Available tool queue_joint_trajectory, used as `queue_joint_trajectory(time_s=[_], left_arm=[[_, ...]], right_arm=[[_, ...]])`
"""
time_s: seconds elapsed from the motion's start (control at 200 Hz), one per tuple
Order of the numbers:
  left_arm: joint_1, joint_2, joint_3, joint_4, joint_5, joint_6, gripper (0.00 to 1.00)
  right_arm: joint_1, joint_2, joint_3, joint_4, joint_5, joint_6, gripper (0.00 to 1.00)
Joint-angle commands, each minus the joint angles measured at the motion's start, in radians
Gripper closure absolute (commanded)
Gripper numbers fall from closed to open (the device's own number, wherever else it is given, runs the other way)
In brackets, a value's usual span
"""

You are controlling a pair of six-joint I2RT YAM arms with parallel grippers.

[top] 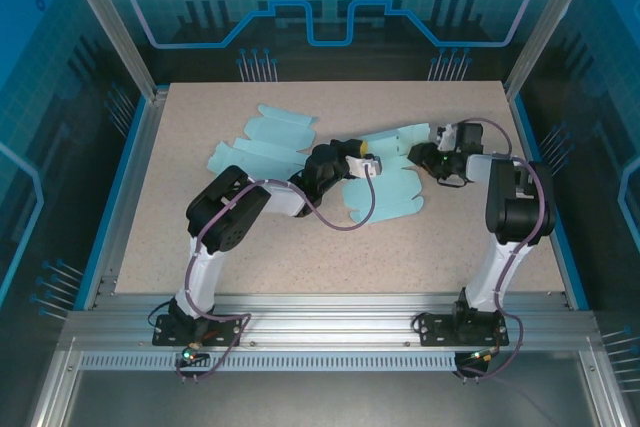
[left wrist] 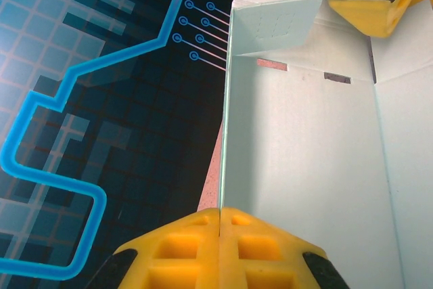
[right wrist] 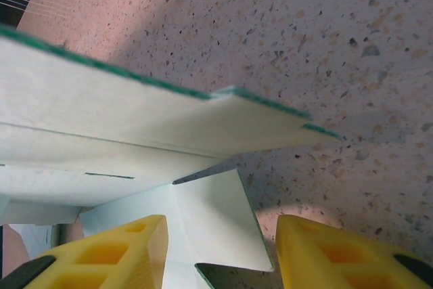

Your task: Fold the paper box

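Speckled beige tabletop (top: 200,237) holds the pale teal paper box blank (top: 392,197) at centre; left gripper (top: 368,165) clamps its 10 o'clock wall (left wrist: 298,167), right gripper (top: 432,159), fingers apart, straddles the 2 o'clock flap (right wrist: 216,221)

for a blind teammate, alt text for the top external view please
Mid-table, a pale blue paper box blank is worked from both sides: the left gripper shut on a panel, the right gripper open at its flaps. A second flat blank lies to the left on the speckled table.
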Motion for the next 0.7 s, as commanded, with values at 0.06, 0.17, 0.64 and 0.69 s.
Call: queue_joint_trajectory(time_s=[0.06, 0.17, 0.64, 0.69], left_arm=[[0.004, 0.003, -0.011, 0.020, 0.030, -0.030, 1.00], [0.005, 0.007, -0.010, 0.015, 0.030, -0.028, 1.00], [-0.005, 0.027, 0.015, -0.004, 0.017, 0.014, 1.00], [-0.009, 0.036, 0.020, -0.003, 0.010, 0.033, 1.00]], right_arm=[[0.018, 0.010, 0.024, 0.022, -0.002, -0.007, 0.54], [0.026, 0.007, 0.022, 0.063, -0.035, -0.002, 0.60], [0.092, -0.057, 0.000, 0.080, -0.031, -0.009, 0.73], [0.098, -0.052, -0.004, 0.092, -0.028, 0.001, 0.74]])
